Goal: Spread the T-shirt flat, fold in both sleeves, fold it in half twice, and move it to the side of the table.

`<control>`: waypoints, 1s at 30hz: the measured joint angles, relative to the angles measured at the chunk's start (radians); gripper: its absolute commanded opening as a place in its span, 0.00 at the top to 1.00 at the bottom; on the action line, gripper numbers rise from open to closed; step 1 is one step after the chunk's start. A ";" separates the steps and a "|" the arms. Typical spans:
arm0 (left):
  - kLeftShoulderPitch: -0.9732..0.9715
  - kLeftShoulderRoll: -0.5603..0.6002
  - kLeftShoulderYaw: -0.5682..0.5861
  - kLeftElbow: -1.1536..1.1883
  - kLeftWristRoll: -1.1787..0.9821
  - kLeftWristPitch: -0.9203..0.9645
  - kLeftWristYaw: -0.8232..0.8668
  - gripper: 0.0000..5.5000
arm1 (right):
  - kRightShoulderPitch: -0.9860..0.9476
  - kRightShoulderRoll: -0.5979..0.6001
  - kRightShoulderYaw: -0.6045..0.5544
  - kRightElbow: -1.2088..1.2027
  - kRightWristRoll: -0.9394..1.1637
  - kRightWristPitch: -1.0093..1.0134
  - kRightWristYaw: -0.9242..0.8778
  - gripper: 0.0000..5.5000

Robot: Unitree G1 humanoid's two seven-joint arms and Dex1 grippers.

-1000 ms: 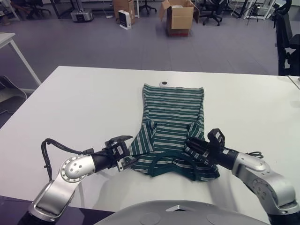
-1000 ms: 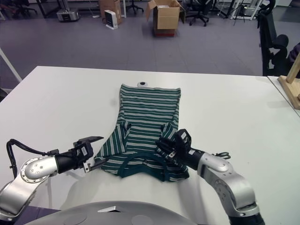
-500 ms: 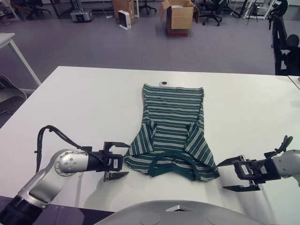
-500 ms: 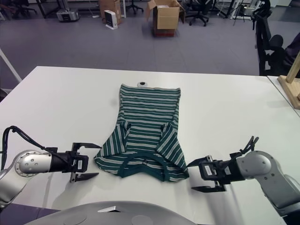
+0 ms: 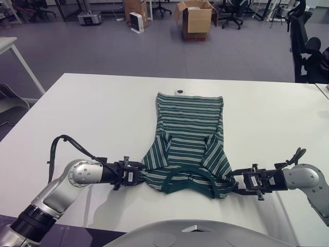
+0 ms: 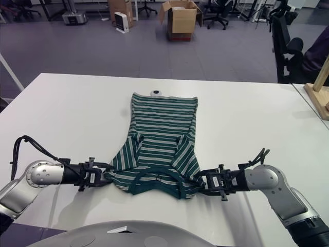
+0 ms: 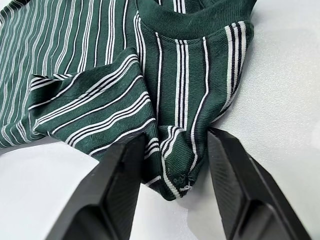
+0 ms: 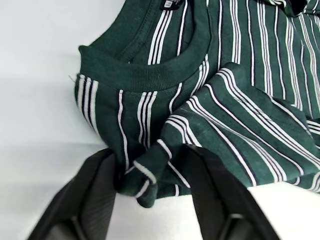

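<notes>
Both sleeves (image 5: 157, 153) look done: they are folded in on the green striped T-shirt (image 5: 189, 128). It lies flat in the mid of the desk (image 5: 92, 113), with the collar (image 7: 175, 29) end at the bottom of the frame & the hem at the top. Left to do, I think: 2 half folds, then move it to the desk's side. The 1st half fold looks about to start. The left pincer (image 5: 136, 176) is at the shirt's lower left corner & the right pincer (image 5: 236, 183) is at the lower right corner. Each has its 2 fingers on both sides of a bunched-up bit of cloth & squeezes it, so both grip the shirt. Both arms are low, nearly flat on the desk. They come in from lower left & lower right & point at each other.
</notes>
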 measured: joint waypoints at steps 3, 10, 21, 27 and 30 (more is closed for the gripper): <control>-0.011 -0.003 -0.011 0.019 0.000 -0.017 -0.001 0.79 | 0.000 0.000 0.005 0.002 0.000 0.008 0.001 0.80; -0.039 -0.012 -0.019 0.037 -0.087 0.058 -0.077 1.00 | -0.047 -0.019 0.034 -0.005 0.093 0.169 0.089 0.99; -0.007 0.255 0.293 -0.366 -1.011 0.693 -0.393 1.00 | -0.208 -0.479 -0.094 -0.153 0.728 0.584 0.448 0.99; -0.422 0.039 0.150 0.158 -0.805 0.673 -0.403 1.00 | -0.854 -0.084 0.233 0.399 0.482 0.614 0.446 0.99; -0.575 -0.124 0.073 0.539 -0.634 0.553 -0.400 1.00 | -1.050 0.129 0.339 0.761 0.295 0.514 0.439 0.99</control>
